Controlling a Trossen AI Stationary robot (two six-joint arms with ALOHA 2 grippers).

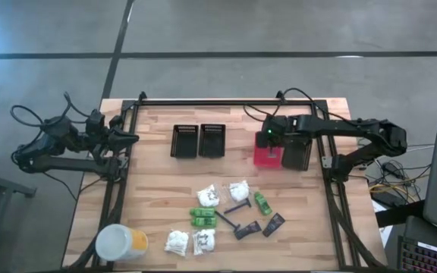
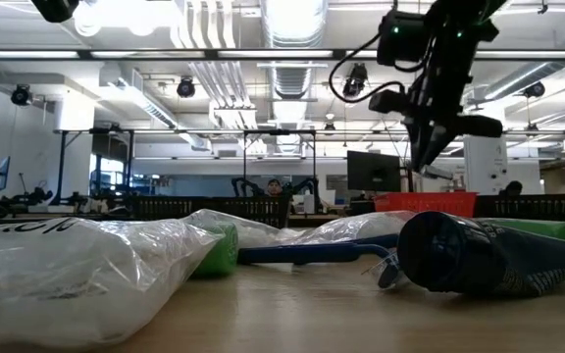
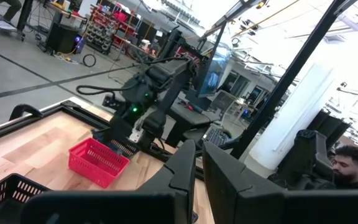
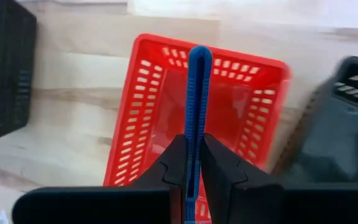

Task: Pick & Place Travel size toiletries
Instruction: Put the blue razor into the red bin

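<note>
The right tool (image 4: 197,167) hangs over the red basket (image 4: 148,106), clamped on a thin blue razor (image 4: 197,93); the basket's floor looks bare. Two black baskets (image 1: 199,140) sit side by side on the tabletop (image 1: 158,197). The remaining toiletries (image 1: 226,212) lie scattered nearer the front edge. The left tool (image 3: 197,180) waits closed at the tabletop's left edge, holding nothing.

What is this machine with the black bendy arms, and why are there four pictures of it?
It is a robot with two arms at a wooden table. One camera looks down from above, one sits at table height, and one rides on each wrist. On the table lie small white crinkly packets, bright green packs, thin dark razors, black slotted baskets and a white-and-yellow round tub. The right gripper has its fingers shut on a thin blue razor above the red slotted basket. The left gripper waits, shut, at the table's edge.
</note>
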